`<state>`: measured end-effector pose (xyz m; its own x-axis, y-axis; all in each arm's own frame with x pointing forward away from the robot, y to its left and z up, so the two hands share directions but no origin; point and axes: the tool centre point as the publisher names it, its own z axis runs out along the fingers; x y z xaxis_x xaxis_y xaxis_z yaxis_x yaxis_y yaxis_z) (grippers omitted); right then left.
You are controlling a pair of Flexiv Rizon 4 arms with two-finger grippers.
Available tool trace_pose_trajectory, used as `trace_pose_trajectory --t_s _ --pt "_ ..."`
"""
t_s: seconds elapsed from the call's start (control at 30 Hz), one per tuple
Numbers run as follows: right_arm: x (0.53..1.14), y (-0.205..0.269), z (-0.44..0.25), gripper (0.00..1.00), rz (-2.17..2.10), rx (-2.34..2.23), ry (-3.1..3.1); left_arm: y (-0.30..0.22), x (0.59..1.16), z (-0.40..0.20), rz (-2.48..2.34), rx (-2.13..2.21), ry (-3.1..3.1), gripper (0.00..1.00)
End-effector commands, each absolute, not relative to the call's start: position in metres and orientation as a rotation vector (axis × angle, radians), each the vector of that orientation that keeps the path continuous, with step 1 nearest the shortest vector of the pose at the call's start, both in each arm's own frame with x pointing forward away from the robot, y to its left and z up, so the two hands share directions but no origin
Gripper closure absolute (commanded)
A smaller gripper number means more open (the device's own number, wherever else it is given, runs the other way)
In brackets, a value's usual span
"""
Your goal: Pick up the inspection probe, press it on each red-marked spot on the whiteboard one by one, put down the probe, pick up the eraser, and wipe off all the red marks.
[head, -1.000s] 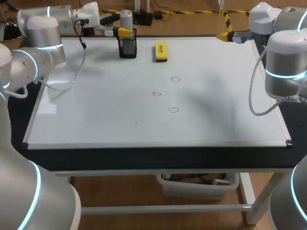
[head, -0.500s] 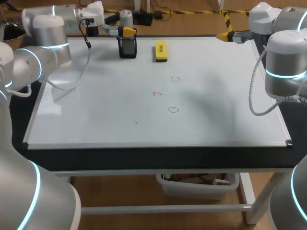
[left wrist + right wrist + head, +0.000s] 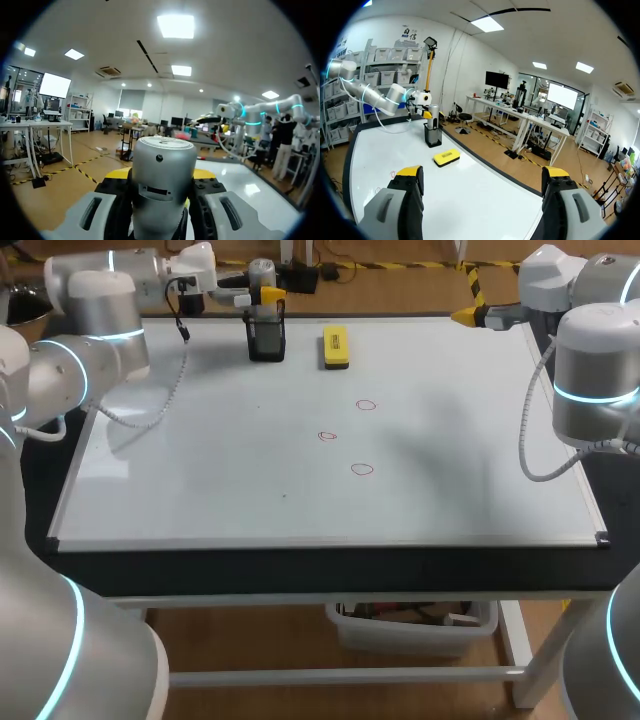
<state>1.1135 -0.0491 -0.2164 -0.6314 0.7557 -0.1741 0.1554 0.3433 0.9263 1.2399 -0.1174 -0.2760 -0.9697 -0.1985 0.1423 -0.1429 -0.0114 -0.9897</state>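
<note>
Black box-shaped holder [image 3: 265,340] upright on the white, silver-framed whiteboard [image 3: 200,490], toward its far edge; standing in that holder, top well above the rim, the silver cylindrical inspection probe [image 3: 262,270]; probe's foot hidden inside the holder.

Left gripper [image 3: 262,293] directly above the holder, level with the probe's upper part, coming in from the left-arm side; closing on the probe, one dark finger at each flank of the metal barrel (plain from the left wrist, yellow tips just showing behind it).

Flat yellow block eraser [image 3: 335,346] lying just beside the holder on the right-arm side, not touching it.

Three marks well apart from the holder, nearer the robot and over on the eraser's side; first red ring [image 3: 366,405] least far forward of the holder; second red ring [image 3: 327,436] further forward; third red ring [image 3: 362,469] furthest forward of all.

Right gripper [image 3: 462,315] well apart from the holder, beyond the eraser on the right-arm side and about as far back; fingers spread wide, released, nothing between them.
</note>
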Motion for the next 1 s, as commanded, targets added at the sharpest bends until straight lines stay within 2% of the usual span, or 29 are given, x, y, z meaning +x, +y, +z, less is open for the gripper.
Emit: trace_pose_trajectory --t_s 0.03,1.0 --pt "1.114 -0.049 -0.217 0.00 1.291 0.793 2.011 -0.116 1.248 -0.278 -2.306 -0.141 2.278 1.00" --pt "1.114 -0.049 -0.217 0.00 1.291 0.793 2.011 -0.111 1.224 -0.180 -2.240 0.019 2.253 1.00"
